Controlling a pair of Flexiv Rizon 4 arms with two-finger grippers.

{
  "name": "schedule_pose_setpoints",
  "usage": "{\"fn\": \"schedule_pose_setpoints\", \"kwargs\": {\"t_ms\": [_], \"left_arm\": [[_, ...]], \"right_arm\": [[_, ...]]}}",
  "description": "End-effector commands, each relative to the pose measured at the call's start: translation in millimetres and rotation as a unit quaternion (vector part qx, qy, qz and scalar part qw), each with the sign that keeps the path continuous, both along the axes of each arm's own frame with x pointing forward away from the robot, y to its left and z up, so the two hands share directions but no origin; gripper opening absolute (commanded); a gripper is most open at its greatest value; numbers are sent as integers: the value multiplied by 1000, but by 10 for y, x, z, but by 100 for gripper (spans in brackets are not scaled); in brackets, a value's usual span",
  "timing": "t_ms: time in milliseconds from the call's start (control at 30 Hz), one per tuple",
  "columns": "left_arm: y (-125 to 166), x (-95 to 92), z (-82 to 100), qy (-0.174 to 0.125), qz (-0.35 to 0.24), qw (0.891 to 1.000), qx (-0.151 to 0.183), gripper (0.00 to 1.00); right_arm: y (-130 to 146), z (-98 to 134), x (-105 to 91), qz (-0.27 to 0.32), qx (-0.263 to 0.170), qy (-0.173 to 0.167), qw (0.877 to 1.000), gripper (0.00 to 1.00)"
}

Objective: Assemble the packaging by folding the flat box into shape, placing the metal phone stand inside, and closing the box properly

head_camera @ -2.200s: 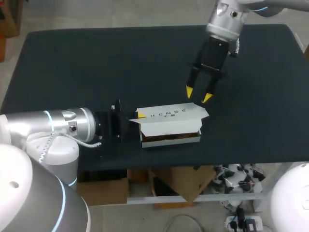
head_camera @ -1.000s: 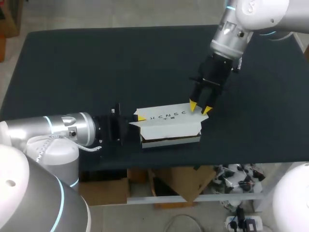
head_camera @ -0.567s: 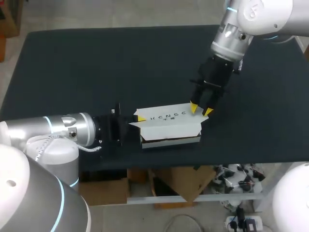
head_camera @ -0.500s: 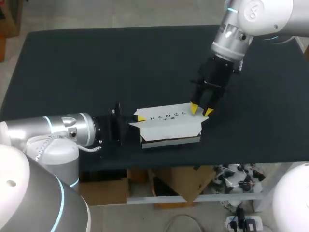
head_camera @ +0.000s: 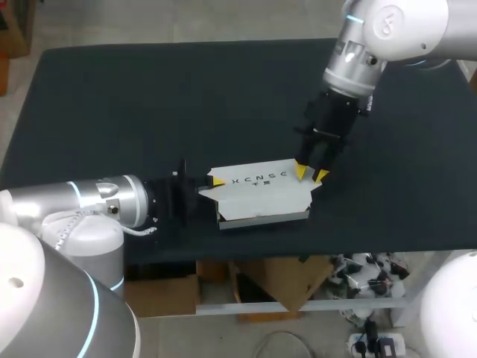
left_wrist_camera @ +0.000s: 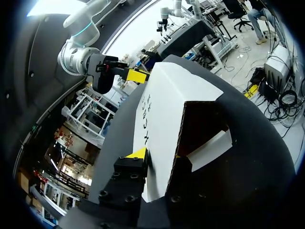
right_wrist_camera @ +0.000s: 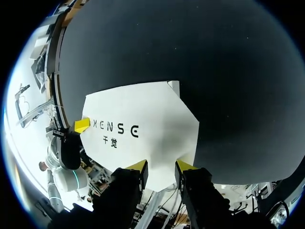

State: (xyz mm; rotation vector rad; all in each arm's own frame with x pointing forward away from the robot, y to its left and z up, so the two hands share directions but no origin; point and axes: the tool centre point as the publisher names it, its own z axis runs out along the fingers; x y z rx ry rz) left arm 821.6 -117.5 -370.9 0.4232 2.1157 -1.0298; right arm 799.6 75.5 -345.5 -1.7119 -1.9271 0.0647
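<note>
Progress check from us: the folding looks mostly done. The white box (head_camera: pixel 261 195) stands in its box shape near the front edge of the table (head_camera: pixel 149 97), no longer flat. Its printed lid (right_wrist_camera: pixel 143 119) lies over the top at a slant, and the front side gapes open onto a brown inside, so it isn't closed yet.

Our left gripper (left_wrist_camera: pixel 157 156) is at the box's left end, and in the left wrist view its yellow tips sit either side of the white card there, so we'd call that clamped on the box. Our right gripper (head_camera: pixel 311 174) comes down on the lid's right end with its fingers a little apart. Both tips rest at the lid's edge, so it looks more like pressing than pinching.

We can't spot the metal phone stand anywhere on the table or in the dark opening, so we can't say whether it's inside.

What's left, as we see it: push the lid flat, tuck its flap in, and sort out the end flaps.
</note>
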Motion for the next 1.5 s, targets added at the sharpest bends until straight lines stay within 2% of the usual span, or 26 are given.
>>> {"fn": "schedule_pose_setpoints", "kwargs": {"t_ms": [33, 733, 1167, 1500], "left_arm": [[-34, -67, -159, -5, 3, 1000, 1, 20], [71, -151, -203, -22, -4, 1000, 3, 24], [145, -209, -202, -29, -9, 1000, -5, 22], [192, -245, -179, -40, -12, 999, -12, 25]], "right_arm": [[21, -28, -12, 1, -3, 0, 1000, 39], [-14, -114, -12, 3, -8, 6, 1000, 39], [-17, -121, -6, 3, -6, 4, 1000, 39], [-17, -133, 5, 3, -4, 5, 1000, 40]]}}
